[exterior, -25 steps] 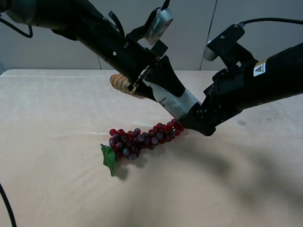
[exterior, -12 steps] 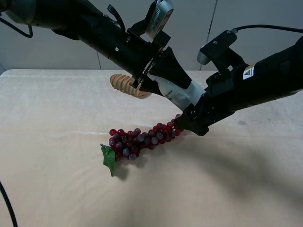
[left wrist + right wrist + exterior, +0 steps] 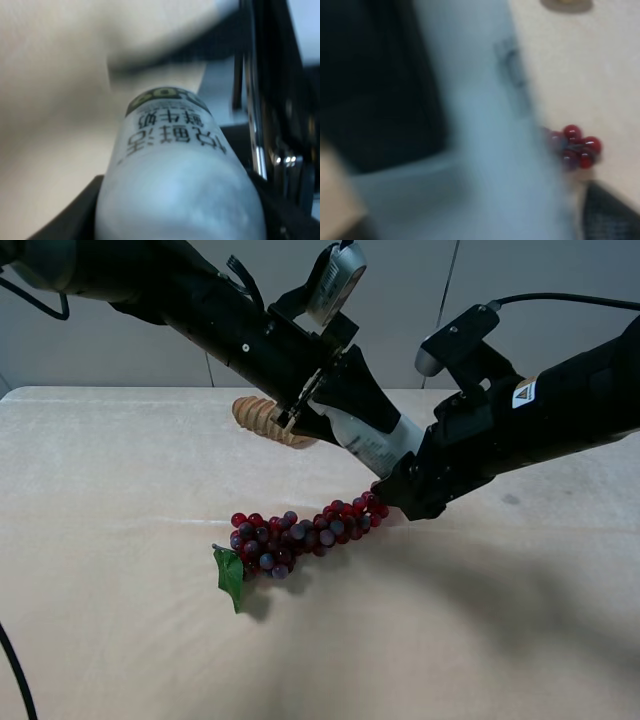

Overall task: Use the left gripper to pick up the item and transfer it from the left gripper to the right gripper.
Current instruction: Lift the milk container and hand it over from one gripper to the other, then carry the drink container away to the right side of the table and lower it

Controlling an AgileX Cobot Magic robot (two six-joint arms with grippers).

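Risk: my left gripper [image 3: 362,412] pinches the item [image 3: 384,450] above the grape bunch [image 3: 300,531]; I cannot tell if the right gripper [image 3: 407,490] grips, so early release drops it.

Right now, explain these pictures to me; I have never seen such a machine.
Two black robot arms, each ending in a two-fingered gripper, work over a beige table. The wide picture comes from a camera mounted high. The other two come from cameras on the arms' wrists, hence close and blurry. On the table lie a bunch of red grapes and, further back, a ribbed wooden piece. The left gripper holds a small white bottle in the air. The right gripper is at the bottle's lower end; whether it has closed on it cannot be told.
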